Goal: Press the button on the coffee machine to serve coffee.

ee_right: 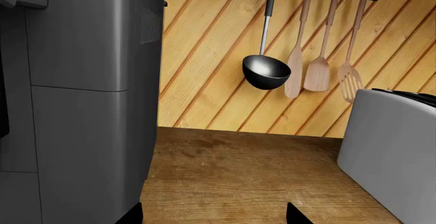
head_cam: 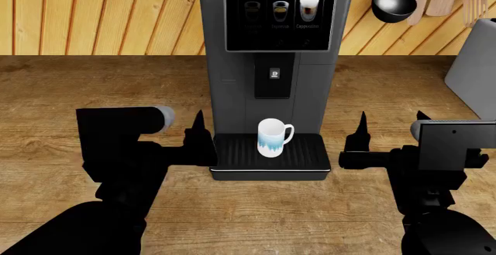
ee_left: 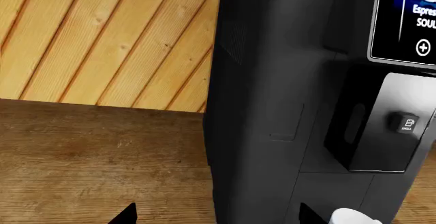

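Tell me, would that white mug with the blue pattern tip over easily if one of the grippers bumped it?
Possibly: the white mug with the blue pattern looks taller than it is wide, standing upright on the black ribbed drip tray, whose ribs may resist sliding. A knock near its rim or side handle could rock or turn it. It looks ceramic, so likely stiff, and fragile if it fell.

Your left hand is just left of the drip tray. The toaster, beyond your right hand, is cut by the frame edge. The screen labels above the hands are too small to read. The button can be identified by its cup icon.
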Controlling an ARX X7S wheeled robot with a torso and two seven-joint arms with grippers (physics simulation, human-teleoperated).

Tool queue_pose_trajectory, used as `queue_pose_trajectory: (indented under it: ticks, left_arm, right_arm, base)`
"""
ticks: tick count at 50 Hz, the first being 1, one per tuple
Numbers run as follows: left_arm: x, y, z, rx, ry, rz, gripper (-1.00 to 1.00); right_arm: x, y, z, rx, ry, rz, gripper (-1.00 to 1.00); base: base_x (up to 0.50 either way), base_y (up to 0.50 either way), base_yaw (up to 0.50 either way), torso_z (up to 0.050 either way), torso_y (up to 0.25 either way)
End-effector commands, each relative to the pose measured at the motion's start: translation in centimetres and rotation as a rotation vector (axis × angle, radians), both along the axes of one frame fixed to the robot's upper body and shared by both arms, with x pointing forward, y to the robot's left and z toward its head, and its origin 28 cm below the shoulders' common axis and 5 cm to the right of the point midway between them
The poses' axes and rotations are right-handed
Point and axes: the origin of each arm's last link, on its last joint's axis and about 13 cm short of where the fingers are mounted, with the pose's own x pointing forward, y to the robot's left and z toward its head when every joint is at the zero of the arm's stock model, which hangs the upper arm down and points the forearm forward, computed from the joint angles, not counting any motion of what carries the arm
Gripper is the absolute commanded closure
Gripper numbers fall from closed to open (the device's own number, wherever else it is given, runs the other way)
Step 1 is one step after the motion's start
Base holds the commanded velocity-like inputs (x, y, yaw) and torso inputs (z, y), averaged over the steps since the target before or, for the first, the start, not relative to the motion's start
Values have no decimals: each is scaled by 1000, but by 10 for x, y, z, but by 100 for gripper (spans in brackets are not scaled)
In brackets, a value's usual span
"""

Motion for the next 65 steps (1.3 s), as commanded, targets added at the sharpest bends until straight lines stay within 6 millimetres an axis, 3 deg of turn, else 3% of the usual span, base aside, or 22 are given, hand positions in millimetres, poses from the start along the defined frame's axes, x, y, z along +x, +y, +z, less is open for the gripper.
queue_pose_trajectory:
  ticks: [1,10,24,32,45,52,53,65]
  left_arm:
    - [-21,-31,26,15,-17,-171,-100]
    - [-31,-58,31,57,-32,-289,-100]
    - [-26,-83,42,55,-54,-325,-100]
    - [-14,-95,36,37,-19,-330,-100]
    - [14,-110,33,21,-13,-187,-100]
    - [17,-119,30,44,-35,-154,-100]
    - [17,-120,30,46,-36,-153,100]
    - [18,-131,35,66,-60,-155,100]
  right_arm:
    - [2,0,-2,-4,11,-4,-100]
    - [2,0,-3,-5,11,-5,-100]
    - [1,-1,-8,0,15,-22,-100]
    - [-4,-6,-9,-4,14,-54,-100]
    - [-15,-14,-16,1,19,-93,-100]
    - [-16,-14,-20,11,23,-97,-100]
    - [-16,-14,-20,12,23,-95,-100]
    - [-14,-13,-23,20,26,-85,-100]
  base:
    - [0,0,0,0,0]
    - [0,0,0,0,0]
    - [0,0,0,0,0]
    - [0,0,0,0,0]
    - [0,0,0,0,0]
    - [0,0,0,0,0]
    - [0,0,0,0,0]
    - [0,0,0,0,0]
